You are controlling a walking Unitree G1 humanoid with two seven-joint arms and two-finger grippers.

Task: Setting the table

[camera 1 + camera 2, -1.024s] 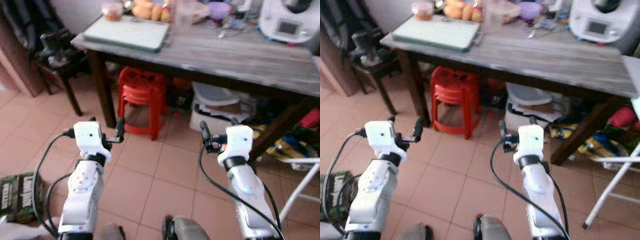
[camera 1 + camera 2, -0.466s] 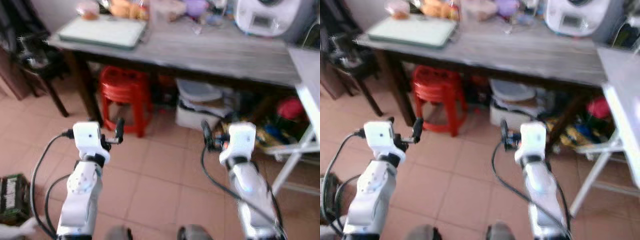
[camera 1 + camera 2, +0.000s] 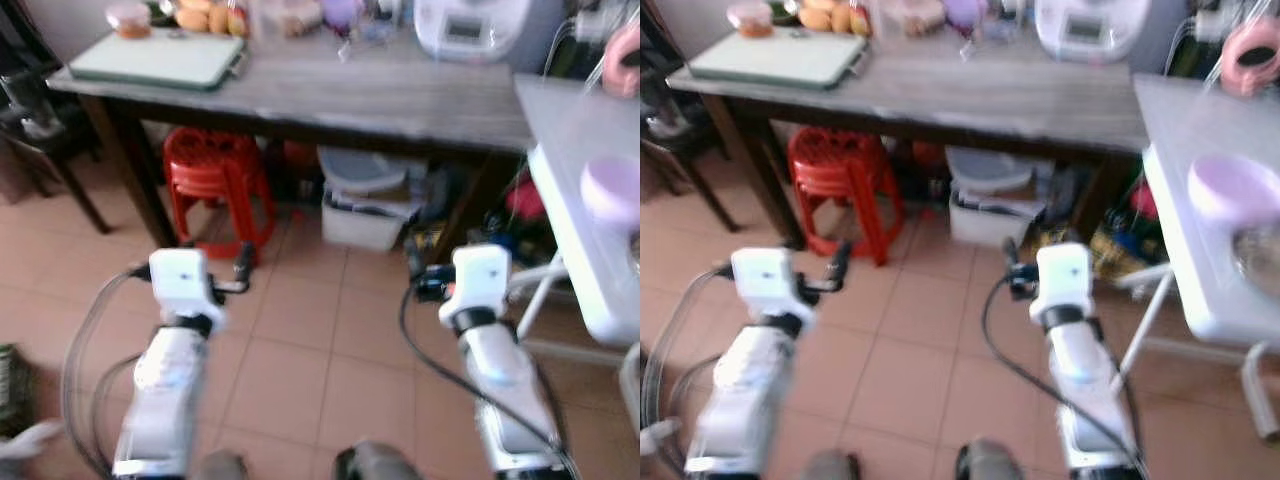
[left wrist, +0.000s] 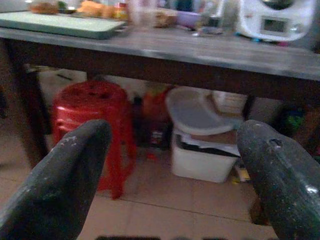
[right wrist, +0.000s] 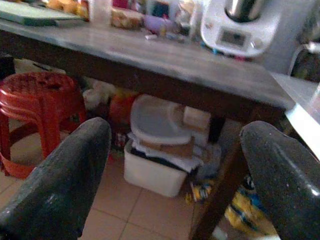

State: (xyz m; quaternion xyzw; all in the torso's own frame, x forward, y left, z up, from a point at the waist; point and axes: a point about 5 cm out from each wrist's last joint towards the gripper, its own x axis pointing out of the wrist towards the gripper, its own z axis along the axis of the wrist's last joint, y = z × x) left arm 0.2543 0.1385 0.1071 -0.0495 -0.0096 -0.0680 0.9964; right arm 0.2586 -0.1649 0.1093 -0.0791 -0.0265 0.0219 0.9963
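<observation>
A dark wooden table [image 3: 400,95] stands ahead of me. On it are a pale green tray [image 3: 155,58], some food at its back edge and a white appliance [image 3: 470,25]. To the right is a white table [image 3: 575,150] holding a lilac bowl [image 3: 610,187] and a metal bowl [image 3: 1260,255]. My left gripper [image 3: 215,265] and right gripper [image 3: 440,268] are raised side by side over the tiled floor, short of both tables. Both are open and hold nothing. In each wrist view the black fingers [image 4: 75,170] [image 5: 60,180] stand wide apart.
Red plastic stools [image 3: 210,175] and a white lidded box [image 3: 370,195] sit under the wooden table, with bags [image 5: 250,215] beside its leg. A dark chair [image 3: 30,110] stands at the left. The white table's folding legs [image 3: 1150,310] reach toward my right arm. A pink object [image 3: 1250,55] lies at the far right.
The camera has swung right, bringing the white table and its bowls into view. Both arms hold the same raised pose, fingers still open.
</observation>
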